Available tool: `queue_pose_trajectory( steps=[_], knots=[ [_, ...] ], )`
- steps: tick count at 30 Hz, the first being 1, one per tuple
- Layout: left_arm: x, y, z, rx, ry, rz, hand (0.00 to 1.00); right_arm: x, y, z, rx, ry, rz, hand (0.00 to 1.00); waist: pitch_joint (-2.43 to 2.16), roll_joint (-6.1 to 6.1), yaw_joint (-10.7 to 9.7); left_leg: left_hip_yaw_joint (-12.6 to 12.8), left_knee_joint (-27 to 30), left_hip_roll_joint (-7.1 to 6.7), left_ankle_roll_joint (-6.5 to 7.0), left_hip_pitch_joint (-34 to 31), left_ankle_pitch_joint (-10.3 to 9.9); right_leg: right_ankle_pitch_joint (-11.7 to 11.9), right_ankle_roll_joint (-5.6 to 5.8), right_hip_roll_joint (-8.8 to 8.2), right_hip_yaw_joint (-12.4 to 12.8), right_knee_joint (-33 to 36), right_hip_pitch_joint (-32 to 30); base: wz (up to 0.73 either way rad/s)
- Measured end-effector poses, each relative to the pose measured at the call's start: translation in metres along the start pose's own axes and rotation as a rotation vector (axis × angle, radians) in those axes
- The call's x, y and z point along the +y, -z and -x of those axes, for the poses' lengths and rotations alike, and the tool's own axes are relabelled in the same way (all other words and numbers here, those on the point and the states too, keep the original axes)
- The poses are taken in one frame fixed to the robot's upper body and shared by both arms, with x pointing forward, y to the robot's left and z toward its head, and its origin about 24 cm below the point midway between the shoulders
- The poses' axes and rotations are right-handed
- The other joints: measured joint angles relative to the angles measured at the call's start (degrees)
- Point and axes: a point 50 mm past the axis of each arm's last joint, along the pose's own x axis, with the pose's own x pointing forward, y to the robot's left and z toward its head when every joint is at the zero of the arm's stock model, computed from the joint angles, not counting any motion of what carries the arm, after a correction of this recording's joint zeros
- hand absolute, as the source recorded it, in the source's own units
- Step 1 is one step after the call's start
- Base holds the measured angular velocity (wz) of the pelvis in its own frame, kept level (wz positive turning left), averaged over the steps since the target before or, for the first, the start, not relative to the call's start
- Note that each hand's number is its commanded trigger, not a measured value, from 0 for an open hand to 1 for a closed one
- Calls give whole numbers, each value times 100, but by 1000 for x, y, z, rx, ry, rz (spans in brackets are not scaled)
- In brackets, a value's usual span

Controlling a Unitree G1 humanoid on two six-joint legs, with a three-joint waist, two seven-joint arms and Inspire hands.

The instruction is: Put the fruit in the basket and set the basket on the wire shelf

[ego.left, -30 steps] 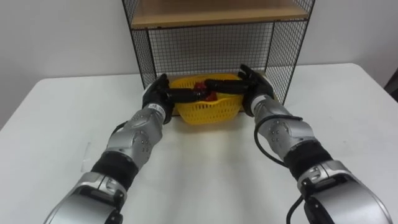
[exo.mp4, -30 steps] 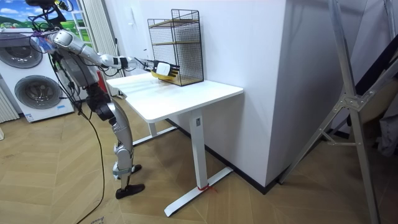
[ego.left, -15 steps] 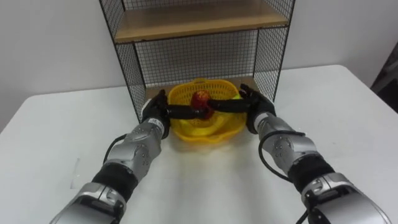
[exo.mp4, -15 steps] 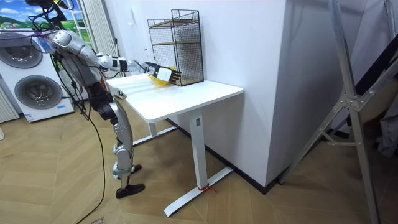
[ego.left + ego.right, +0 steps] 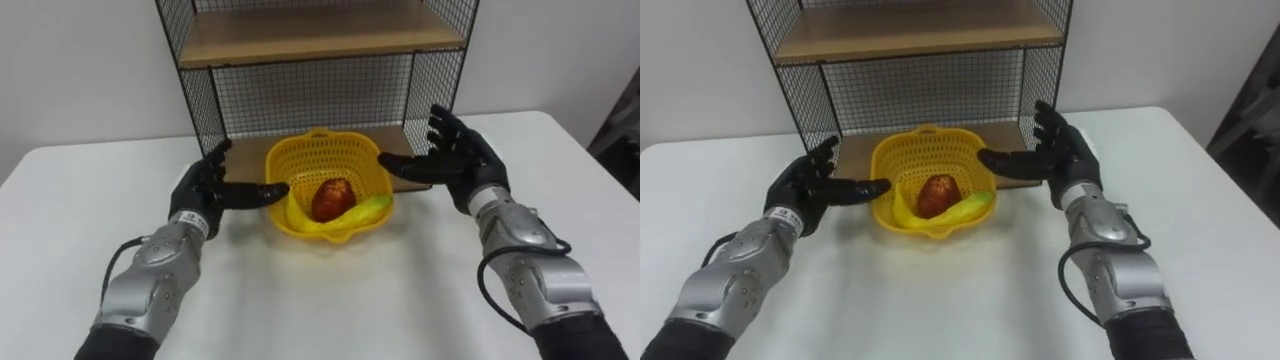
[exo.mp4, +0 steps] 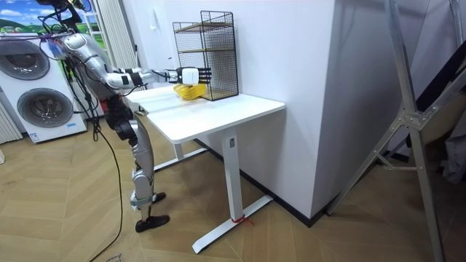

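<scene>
Yellow basket (image 5: 345,158), fruit (image 5: 331,199) inside, at wire shelf's (image 5: 310,95) front edge; we just released it: left hand (image 5: 203,187), right hand (image 5: 455,158) spread.

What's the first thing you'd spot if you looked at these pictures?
The bright yellow basket jumps out, at the open front of the wire shelf that stands on the white table, with a red fruit and a banana inside. Next come the robot's black hands, the left hand and the right hand, open on either side of the basket.
</scene>
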Motion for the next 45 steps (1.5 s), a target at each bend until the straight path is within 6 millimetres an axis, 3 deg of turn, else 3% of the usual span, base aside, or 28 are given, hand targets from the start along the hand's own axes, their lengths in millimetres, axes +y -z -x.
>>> queue_pose_trajectory(
  steps=[4,14,20,29,38,45],
  knots=[
    [6,-21,11,-101,59,-8,0,-4,-19,7,-86,-31,3,0,-1,15,-13,-4,-133,5,-32,4,63,17,-4,8,-62,-36,-7,3],
    [20,-28,35,-180,90,17,0,-9,-33,24,-165,-75,-9,0,38,-35,-14,-35,-383,-6,-79,33,143,29,-24,29,-161,-228,-5,1],
    [24,-36,59,-253,137,1,0,-12,-45,37,-228,-84,109,0,59,-68,13,-35,-429,0,-89,3,149,29,-24,37,-195,-230,-87,-1],
    [40,-32,83,-289,140,40,0,-25,-46,61,-266,-45,111,0,65,-118,10,-54,-468,-3,-92,-104,147,30,-27,41,-250,-319,-129,1],
    [43,-7,100,-248,147,72,0,-50,-34,82,-241,71,110,0,81,-211,-11,-133,-457,-11,-108,-243,160,34,-33,48,-296,-317,-203,2],
    [43,-3,106,-259,177,68,0,-53,-50,93,-353,98,129,0,78,-233,-22,-149,-454,-14,-109,-332,163,37,-37,47,-318,-318,-281,0]
  ],
)
